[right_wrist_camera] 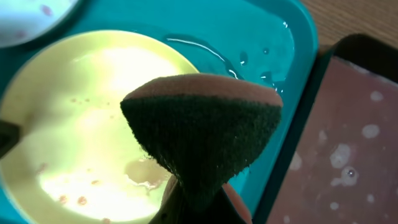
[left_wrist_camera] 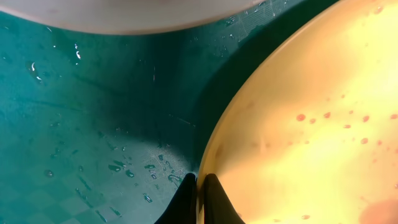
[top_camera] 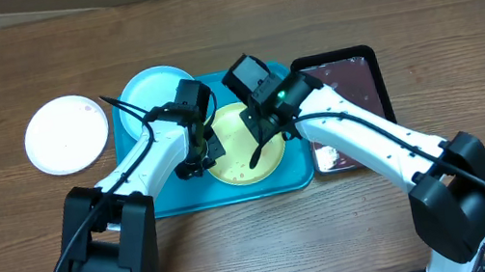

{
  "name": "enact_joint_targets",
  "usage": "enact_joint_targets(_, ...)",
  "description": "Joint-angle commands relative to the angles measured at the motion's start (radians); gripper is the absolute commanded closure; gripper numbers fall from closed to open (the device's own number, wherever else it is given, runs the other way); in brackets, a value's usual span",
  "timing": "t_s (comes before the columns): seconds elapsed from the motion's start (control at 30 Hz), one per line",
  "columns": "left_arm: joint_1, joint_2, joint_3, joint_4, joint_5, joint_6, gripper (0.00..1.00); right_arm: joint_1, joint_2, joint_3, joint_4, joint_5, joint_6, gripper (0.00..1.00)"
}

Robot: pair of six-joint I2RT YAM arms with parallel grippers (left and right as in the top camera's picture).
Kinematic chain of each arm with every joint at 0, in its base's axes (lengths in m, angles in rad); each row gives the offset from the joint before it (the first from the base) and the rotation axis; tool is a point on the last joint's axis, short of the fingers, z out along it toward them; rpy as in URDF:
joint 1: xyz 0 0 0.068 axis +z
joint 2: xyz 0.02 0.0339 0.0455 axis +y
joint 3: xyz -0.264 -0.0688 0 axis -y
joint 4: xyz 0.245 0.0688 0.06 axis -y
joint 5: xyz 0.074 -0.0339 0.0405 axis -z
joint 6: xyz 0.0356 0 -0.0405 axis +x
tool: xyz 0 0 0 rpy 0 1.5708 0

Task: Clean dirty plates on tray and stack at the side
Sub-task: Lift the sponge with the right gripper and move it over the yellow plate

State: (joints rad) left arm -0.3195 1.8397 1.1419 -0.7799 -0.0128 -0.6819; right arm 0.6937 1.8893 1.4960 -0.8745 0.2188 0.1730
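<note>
Turquoise tray (top_camera: pixel 232 193) at table centre, wet with droplets, holding two plates: a pale blue plate (top_camera: pixel 150 92) in its far left corner and a yellow-green plate (top_camera: pixel 233 167) at its right half. The yellow-green plate carries reddish specks and a small puddle. A white plate (top_camera: pixel 67 134) lies on the bare table, left of the tray and apart from it. Left gripper (left_wrist_camera: pixel 199 180): fingers pressed together on the rim of the yellow-green plate. Right gripper (right_wrist_camera: pixel 199 208): pinching a dark sponge (right_wrist_camera: pixel 202 124), folded into a fan shape over the same plate's right edge; contact with the plate cannot be told. Black tray (top_camera: pixel 356 84), just beside the turquoise one, holds liquid with pale foam spots.
</note>
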Motion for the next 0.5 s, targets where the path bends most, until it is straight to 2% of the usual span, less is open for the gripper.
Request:
enact_joint_targets(0.0,0.006,0.019,-0.002,-0.008,-0.046,-0.021,0.96,-0.003,-0.018,-0.036,0.047,0.032,0.018,0.96)
enact_joint_targets(0.47,0.006,0.019,-0.002,-0.008,-0.046,-0.021,0.96,-0.003,0.072,-0.038,0.091,0.057,0.037,0.96)
